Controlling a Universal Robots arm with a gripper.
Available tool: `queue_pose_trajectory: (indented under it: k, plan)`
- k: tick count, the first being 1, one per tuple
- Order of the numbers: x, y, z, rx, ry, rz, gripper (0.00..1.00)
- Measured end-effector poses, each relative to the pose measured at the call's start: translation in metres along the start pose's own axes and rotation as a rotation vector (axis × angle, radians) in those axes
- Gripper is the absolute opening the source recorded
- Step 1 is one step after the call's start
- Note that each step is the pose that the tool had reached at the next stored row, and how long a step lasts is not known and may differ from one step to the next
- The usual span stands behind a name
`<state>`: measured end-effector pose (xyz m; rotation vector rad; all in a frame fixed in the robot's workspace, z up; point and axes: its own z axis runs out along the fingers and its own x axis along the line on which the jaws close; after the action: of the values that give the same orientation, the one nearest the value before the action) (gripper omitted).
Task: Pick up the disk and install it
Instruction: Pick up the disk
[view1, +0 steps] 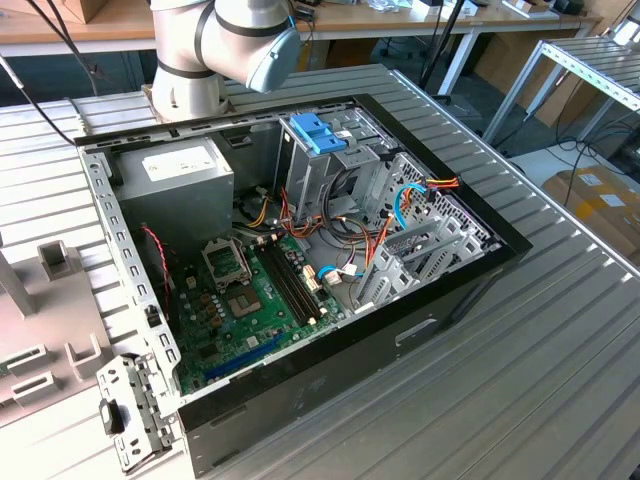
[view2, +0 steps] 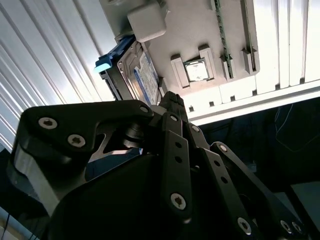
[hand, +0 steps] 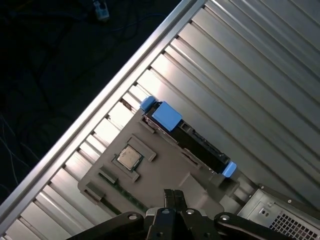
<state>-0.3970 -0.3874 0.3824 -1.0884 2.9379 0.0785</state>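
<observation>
Black metal end effector (hand: 172, 196), seen in both wrist views (view2: 172, 97): tips drawn together with no gap showing, nothing held between them. Just beyond the tips is a grey fixture tray (hand: 165, 172) lying on the ribbed aluminium worktop (hand: 240, 65). A processor chip (hand: 128, 156) is seated in a square recess of the tray. The disk (hand: 196, 140) stands on its long edge along one side of that tray, with blue carrier rails at both ends. It is near the end effector and outside its grasp. In the second wrist view the disk (view2: 141, 75) shows its white-and-blue label. In the exterior view, the arm (view1: 220, 45) rises at twelve o'clock of the open computer case (view1: 400, 340). The fixture tray (view1: 70, 330) is at nine o'clock of the case, at the exterior view's left. Within the case, a grey power supply (view1: 180, 175) sits toward eleven o'clock, a blue bracket (view1: 318, 133) on the drive cage toward one o'clock, and the green motherboard (view1: 250, 300) toward seven o'clock. A loose perforated metal plate (view1: 135, 410) lies on the worktop, just beside the case's seven o'clock corner.
</observation>
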Motion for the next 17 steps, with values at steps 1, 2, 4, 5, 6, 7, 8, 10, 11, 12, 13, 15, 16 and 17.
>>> queue_pose_trajectory:
  k: [1,2,4,5,6,7,8,10,11,12,13,15,16,17]
  plan:
    - [0.0,0.0,0.0,-0.0002,0.0004,-0.01,0.11]
    - [0.0,0.0,0.0,-0.0004,0.0007,-0.016,0.11]
    - [0.0,0.0,0.0,-0.0006,0.0012,-0.027,0.11]
    - [0.0,0.0,0.0,-0.0008,0.0015,-0.032,0.11]
    - [0.0,0.0,0.0,-0.0009,0.0017,-0.037,0.11]
    - [0.0,0.0,0.0,-0.001,0.0019,-0.042,0.11]
    - [0.0,0.0,0.0,-0.0011,0.002,-0.047,0.11]
    - [0.0,0.0,0.0,-0.0014,0.0026,-0.058,0.11]
    - [0.0,0.0,0.0,-0.0015,0.0027,-0.063,0.11]
    - [0.0,0.0,0.0,-0.0017,0.0031,-0.071,0.11]
    - [0.0,0.0,0.0,-0.0019,0.0036,-0.079,0.11]
    - [0.0,0.0,0.0,-0.0022,0.004,-0.091,0.11]
    - [0.0,0.0,0.0,-0.0023,0.0043,-0.096,0.11]
    - [0.0,0.0,0.0,-0.0026,0.0048,-0.108,0.11]
